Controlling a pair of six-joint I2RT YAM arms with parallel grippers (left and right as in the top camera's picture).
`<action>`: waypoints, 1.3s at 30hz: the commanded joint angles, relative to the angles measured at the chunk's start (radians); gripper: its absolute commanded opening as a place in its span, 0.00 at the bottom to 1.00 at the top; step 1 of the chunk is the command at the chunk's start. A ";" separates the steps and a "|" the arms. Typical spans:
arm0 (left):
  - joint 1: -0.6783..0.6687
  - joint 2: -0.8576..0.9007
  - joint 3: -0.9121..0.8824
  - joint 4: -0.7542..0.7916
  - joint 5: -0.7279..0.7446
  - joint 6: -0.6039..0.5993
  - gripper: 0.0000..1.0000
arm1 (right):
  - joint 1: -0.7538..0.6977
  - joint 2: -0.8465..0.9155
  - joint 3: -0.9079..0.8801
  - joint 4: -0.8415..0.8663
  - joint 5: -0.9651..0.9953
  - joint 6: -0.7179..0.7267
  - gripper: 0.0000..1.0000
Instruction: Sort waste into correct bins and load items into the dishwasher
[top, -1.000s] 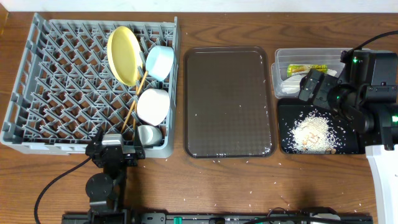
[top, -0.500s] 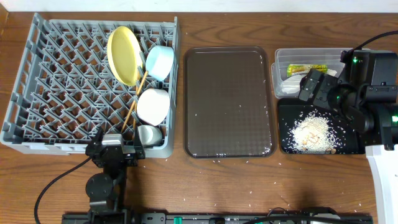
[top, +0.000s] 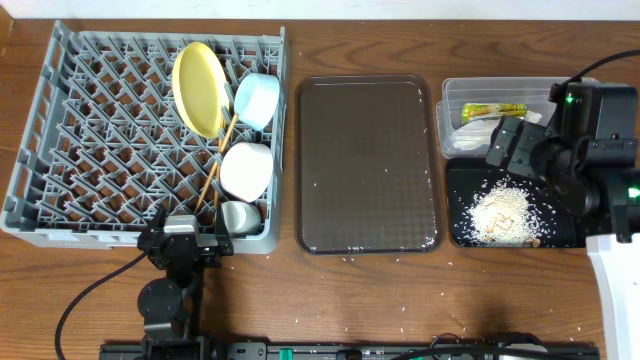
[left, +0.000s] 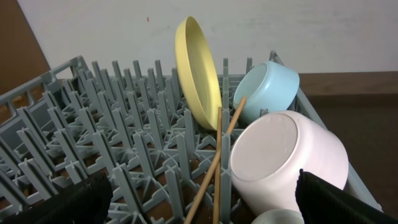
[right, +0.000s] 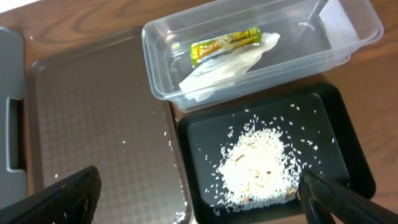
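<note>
The grey dish rack (top: 80, 150) holds the yellow plate (top: 197, 88), light blue bowl (top: 256, 99), white bowl (top: 246, 168), small white cup (top: 238, 216) and two chopsticks (top: 215, 165). They also show in the left wrist view: plate (left: 197, 71), blue bowl (left: 267, 90), white bowl (left: 286, 158), chopsticks (left: 217, 162). The clear tub (right: 348, 37) holds the yellow-green wrapper (right: 225, 43) and white napkin (right: 217, 68). The black tray (right: 336, 124) holds rice scraps (right: 258, 165). My left gripper (top: 187, 243) is open and empty at the rack's front edge. My right gripper (top: 510, 150) is open and empty above the black tray.
The dark brown serving tray (top: 365, 165) lies between rack and bins, with a few stray rice grains on it. More grains are scattered on the wooden table (top: 400, 300) in front of it.
My right gripper has shifted slightly to the right over the bins. The left arm has not moved.
</note>
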 joint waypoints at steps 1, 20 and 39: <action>0.006 -0.006 -0.029 -0.010 0.010 0.021 0.95 | -0.002 -0.084 -0.122 0.087 0.024 -0.058 0.99; 0.006 -0.006 -0.030 -0.010 0.010 0.021 0.95 | 0.017 -0.863 -1.088 0.866 -0.044 -0.117 0.99; 0.006 -0.006 -0.030 -0.010 0.010 0.021 0.95 | 0.017 -1.221 -1.402 1.018 -0.033 -0.118 0.99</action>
